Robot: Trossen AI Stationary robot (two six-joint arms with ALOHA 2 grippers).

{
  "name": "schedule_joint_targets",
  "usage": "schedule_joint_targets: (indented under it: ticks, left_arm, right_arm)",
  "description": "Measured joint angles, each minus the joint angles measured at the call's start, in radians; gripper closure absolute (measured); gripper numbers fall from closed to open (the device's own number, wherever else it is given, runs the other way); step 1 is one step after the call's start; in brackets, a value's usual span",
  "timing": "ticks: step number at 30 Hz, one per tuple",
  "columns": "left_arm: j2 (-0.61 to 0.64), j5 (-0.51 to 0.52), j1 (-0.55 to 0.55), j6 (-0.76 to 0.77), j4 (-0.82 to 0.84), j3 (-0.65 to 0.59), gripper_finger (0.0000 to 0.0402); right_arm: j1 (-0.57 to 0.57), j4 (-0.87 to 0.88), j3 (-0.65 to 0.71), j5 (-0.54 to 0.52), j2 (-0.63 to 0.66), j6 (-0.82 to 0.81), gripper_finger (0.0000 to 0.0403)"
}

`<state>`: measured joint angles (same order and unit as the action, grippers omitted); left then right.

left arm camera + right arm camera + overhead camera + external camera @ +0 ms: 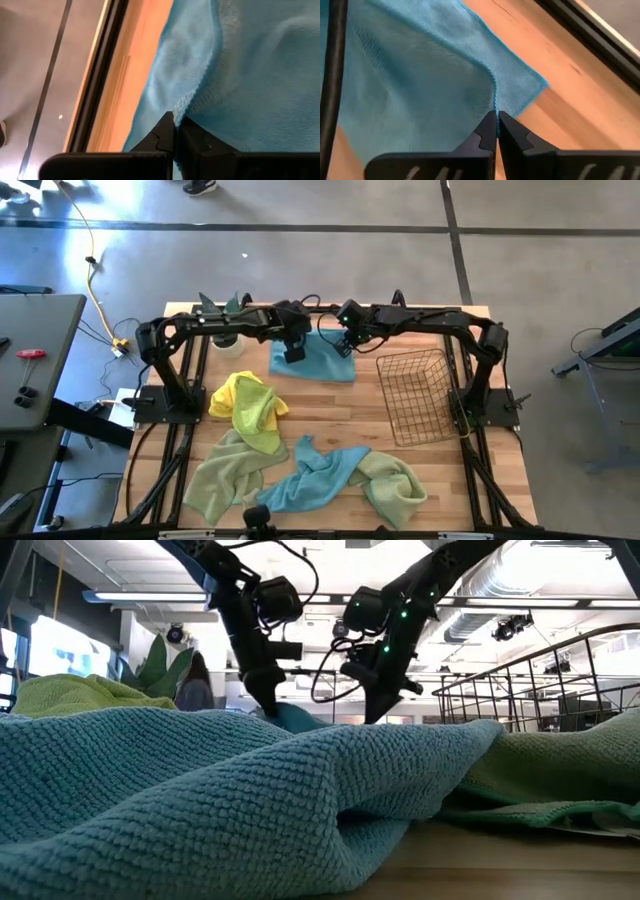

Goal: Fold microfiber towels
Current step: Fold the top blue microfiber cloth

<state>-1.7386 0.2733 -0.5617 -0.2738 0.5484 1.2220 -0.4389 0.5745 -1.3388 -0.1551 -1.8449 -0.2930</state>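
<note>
Blue microfiber is pinched in both grippers at the far side of the desk: the left gripper has its fingers pressed together on a hemmed edge of the light blue towel, and the right gripper is likewise clamped on a hem of the same cloth near one of its corners. From overhead the two sit close together, the left gripper over the towel's left part and the right gripper over its right part, with the cloth spread flat beneath them against the far edge. By the look of it, a fold of this towel is under way — both held edges seem ready to be carried across the cloth. The next move would call for both arms travelling together at an even height, so the floppy fabric does not twist, and for laying the held edge square on the opposite one before letting go. Farther out, the copper wire basket lies to the right of the towel and appears to hold nothing. Nearer the front edge the rest wait unfolded in loose heaps — a yellow towel against a lime green one, a pale green towel, a second blue towel and another green towel.
</note>
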Motion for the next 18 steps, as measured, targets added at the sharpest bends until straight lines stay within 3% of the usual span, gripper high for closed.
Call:
schedule_joint_targets:
  ticks: [18]
  left_arm:
    - [-0.150, 0.029, -0.034, -0.052, -0.045, 0.001, 0.0401]
  right_arm:
    - [-0.052, -0.025, 0.000, -0.097, -0.059, 0.014, 0.0403]
